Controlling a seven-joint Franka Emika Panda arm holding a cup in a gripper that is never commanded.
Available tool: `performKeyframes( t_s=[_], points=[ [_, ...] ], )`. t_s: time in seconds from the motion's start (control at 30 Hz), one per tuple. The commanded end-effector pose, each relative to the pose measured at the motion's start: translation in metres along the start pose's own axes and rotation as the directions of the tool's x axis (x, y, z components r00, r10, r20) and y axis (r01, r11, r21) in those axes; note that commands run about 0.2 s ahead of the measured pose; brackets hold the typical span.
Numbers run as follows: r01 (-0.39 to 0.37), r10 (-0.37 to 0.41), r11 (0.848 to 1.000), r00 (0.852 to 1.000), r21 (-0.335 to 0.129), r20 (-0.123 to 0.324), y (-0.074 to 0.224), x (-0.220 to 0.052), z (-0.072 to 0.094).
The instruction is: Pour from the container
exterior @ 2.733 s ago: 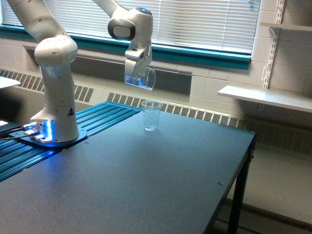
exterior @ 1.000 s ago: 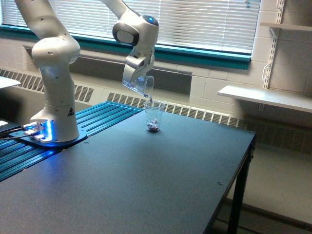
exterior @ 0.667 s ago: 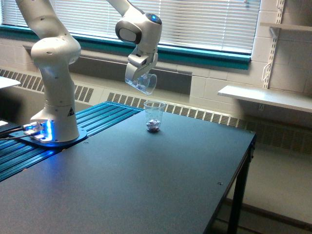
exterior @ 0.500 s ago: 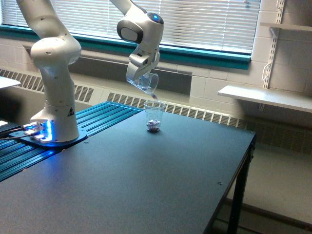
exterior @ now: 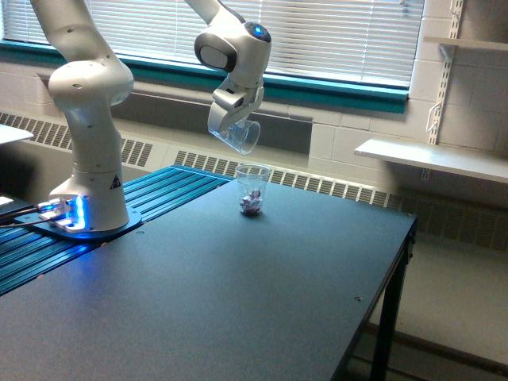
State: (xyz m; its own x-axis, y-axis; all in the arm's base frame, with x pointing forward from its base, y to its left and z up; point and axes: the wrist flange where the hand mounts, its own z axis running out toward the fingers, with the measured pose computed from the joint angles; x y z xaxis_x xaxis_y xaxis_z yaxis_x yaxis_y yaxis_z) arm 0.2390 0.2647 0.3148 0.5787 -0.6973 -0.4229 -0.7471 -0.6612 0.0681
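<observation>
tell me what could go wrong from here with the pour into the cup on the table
1. The small clear cup in the pincer hangs tilted well above the taller cup, with a gap between them. Anything still falling could bounce off the rim onto the dark table.
2. The taller cup looks light, with only a few small pieces at its bottom. A knock from the arm coming down might tip it.
3. That cup stands near the table's far edge, so spilled pieces may roll off.

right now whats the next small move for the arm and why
Probably tip the container back upright. The gripper holds it tilted, mouth down toward the exterior view's right, above the speckled cup. No stream shows between them, the container looks empty, and small dark pieces already lie in the speckled cup's bottom, so the pour looks finished.
</observation>
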Motion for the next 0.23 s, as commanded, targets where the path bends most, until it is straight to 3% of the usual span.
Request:
performKeyframes(
  t_s=[0.03,0.23],
  points=[
    [0.013,-0.013,1.0,1.0,-0.003,-0.003,-0.0042,0.0006,-0.0013],
    [0.031,-0.031,0.999,0.998,-0.009,-0.045,-0.0065,-0.0008,0.0018]
  ],
)
